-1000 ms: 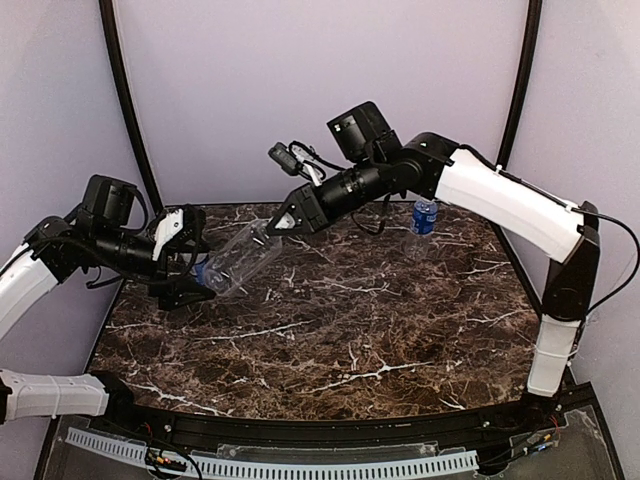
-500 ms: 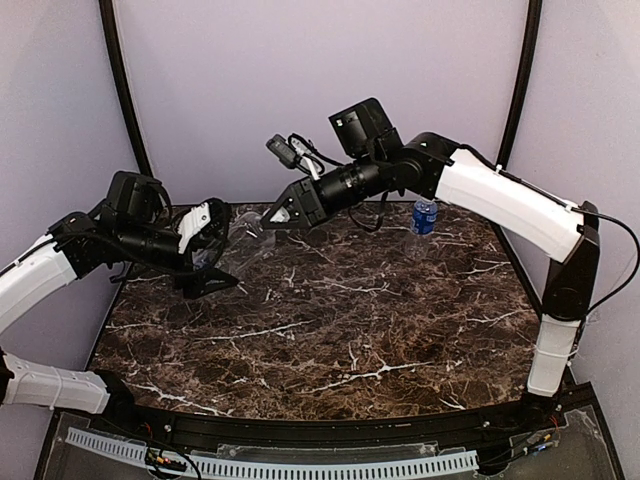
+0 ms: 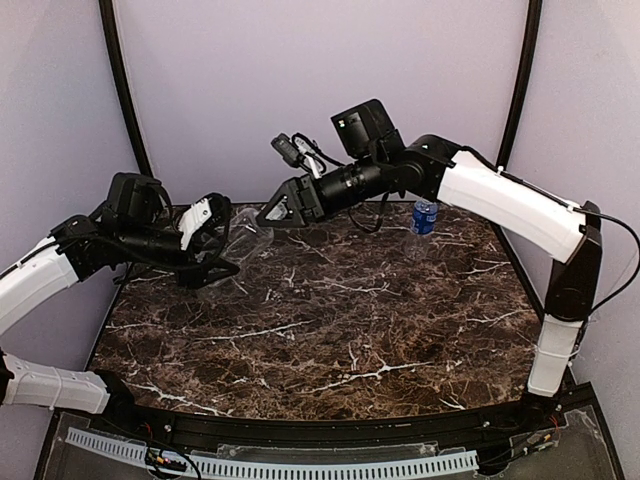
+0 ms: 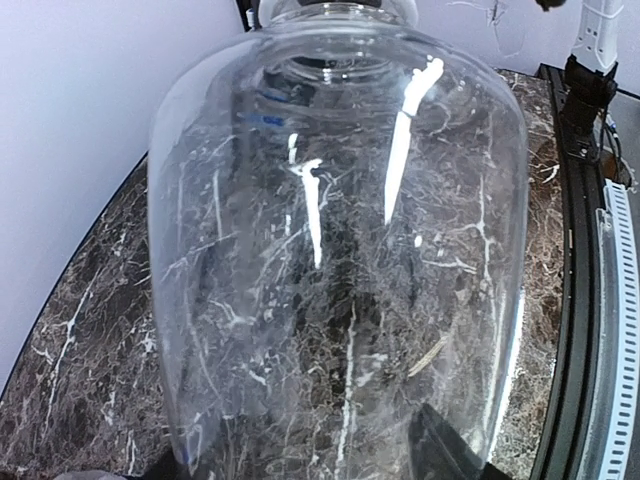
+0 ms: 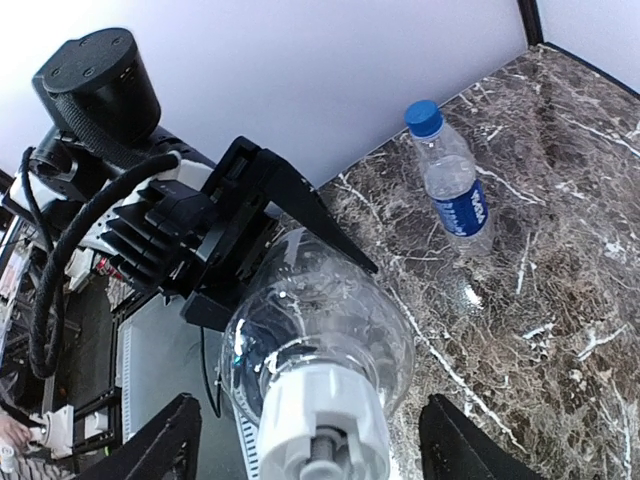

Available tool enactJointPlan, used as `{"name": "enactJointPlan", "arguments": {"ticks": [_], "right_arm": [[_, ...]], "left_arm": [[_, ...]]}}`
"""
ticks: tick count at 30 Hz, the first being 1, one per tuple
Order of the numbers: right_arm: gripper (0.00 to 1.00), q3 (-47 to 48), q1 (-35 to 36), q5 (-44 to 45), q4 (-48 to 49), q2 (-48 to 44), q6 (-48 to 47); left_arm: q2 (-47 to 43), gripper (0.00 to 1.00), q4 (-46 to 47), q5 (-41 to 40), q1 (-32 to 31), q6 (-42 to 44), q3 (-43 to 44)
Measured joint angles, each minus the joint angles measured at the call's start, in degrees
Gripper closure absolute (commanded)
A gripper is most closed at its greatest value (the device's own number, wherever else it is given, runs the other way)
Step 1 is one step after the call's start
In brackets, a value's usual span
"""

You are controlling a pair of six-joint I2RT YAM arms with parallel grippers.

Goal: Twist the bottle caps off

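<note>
A clear unlabelled bottle [image 3: 243, 238] lies tilted in the air at the back left, its white cap [image 5: 318, 415] towards my right gripper. My left gripper [image 3: 222, 248] is shut on the bottle's rounded body [image 4: 330, 250], with a dark finger [image 4: 445, 452] against its lower side. In the right wrist view my right gripper [image 5: 310, 412] stands open, one finger [image 5: 170, 440] on each side of the cap and apart from it. In the top view the right gripper [image 3: 268, 215] sits at the bottle's neck end. A second bottle [image 3: 424, 216], blue-labelled with a dark blue cap [image 5: 423, 116], stands upright at the back right.
The dark marble table [image 3: 340, 320] ends at a black rail along the near edge [image 3: 330, 430]. Lilac walls and two black posts [image 3: 125, 100] close in the back. The standing bottle [image 5: 452, 190] is just below my right forearm [image 3: 490, 190] in the top view.
My right gripper has opened off the cap end. My left gripper moved right along the bottle and closed on its body; the bottle now sits slightly further left.
</note>
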Motion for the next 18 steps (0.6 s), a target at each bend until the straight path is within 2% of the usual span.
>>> {"name": "enactJointPlan", "arguments": {"ticks": [8,13,18], "right_arm": [[0.29,-3.1,-1.0,5.9,0.5,-2.0,8.8],[0.49,-2.3,-1.2,6.2,0.5,-1.6,10.8],[0.57,-1.1,-1.4,5.2,0.8,0.2,11.2]], "left_arm": [[-0.8,0.54,4.7,-10.2,-1.7,1.3,-2.6],[-0.8,0.54,5.7,-13.8,-3.5,3.4,-3.8],[-0.9,0.54,6.2,-15.9,-3.7,3.9,-3.9]]}}
